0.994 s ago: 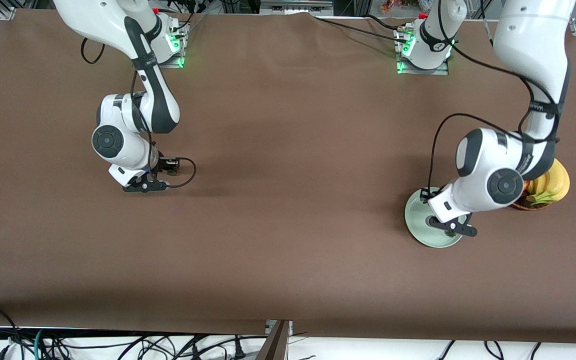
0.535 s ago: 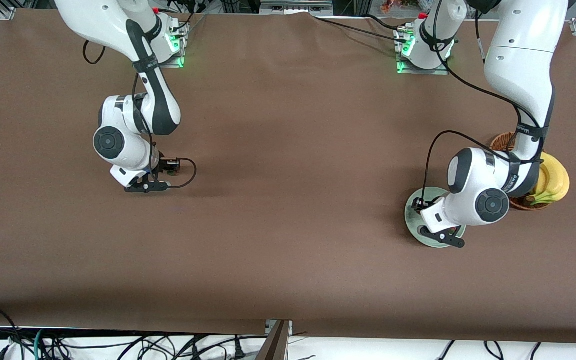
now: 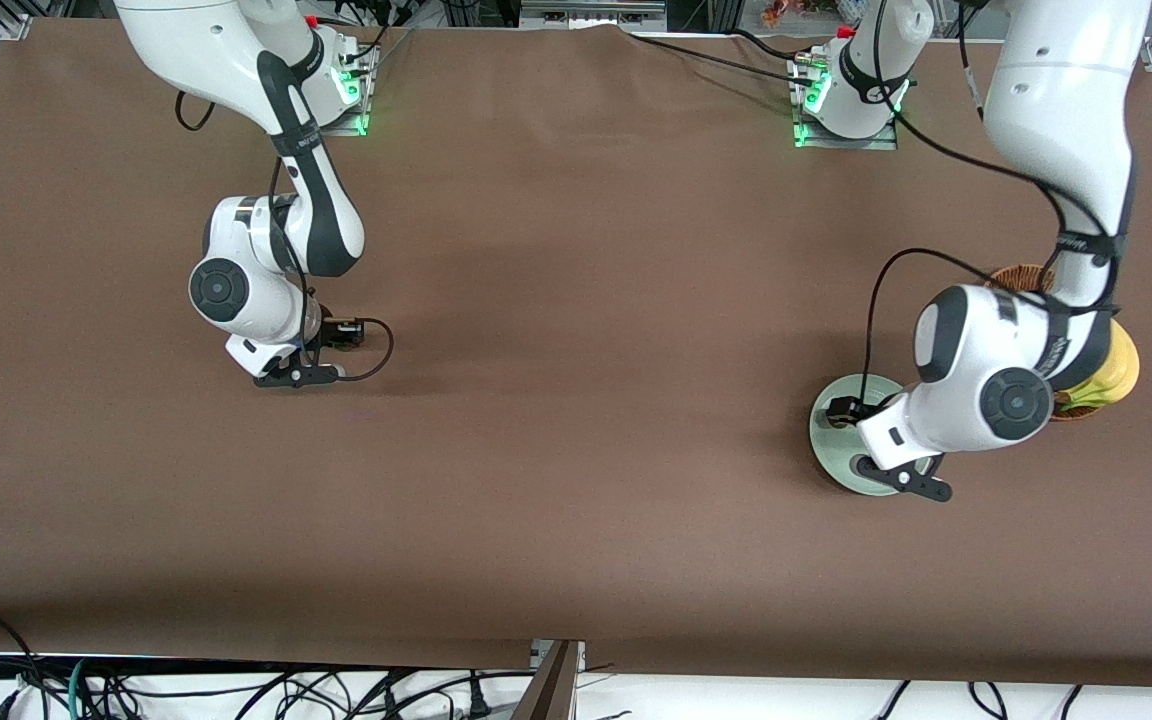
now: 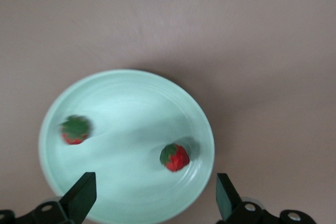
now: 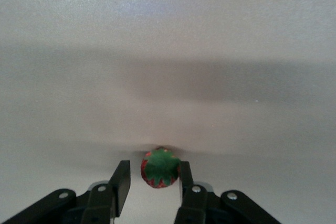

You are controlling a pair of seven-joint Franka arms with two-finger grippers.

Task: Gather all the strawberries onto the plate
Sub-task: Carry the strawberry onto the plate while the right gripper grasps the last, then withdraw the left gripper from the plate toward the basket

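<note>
Two strawberries lie in the pale mint plate (image 4: pixel 126 93), one (image 4: pixel 175 157) near its rim and the other (image 4: pixel 75 130) across the dish from it, well apart from each other. The plate (image 3: pixel 829 440) sits on the brown tabletop (image 3: pixel 576 400) toward my left arm's end, nearer to the front camera than the wicker basket (image 3: pixel 1021 277) holding a banana (image 3: pixel 1116 368), which stands just beside it toward that end's edge. My left gripper (image 4: pixel 152 205) hangs over the plate's rim with its jaws spread wide and nothing between them; both berries rest loose on the dish below. In the front view my left gripper (image 3: pixel 901 478) and its wrist cover much of the plate.

The third strawberry (image 5: pixel 160 168) is at my right arm's end of the tabletop, green cap showing. My right gripper (image 5: pixel 153 179) is down at the cloth there with its two fingers (image 5: pixel 121 179) part open on either side of the berry, not gripping it. In the front view that right gripper (image 3: pixel 298 376) shows low over the table, and the berry itself is hidden under my wrist.
</note>
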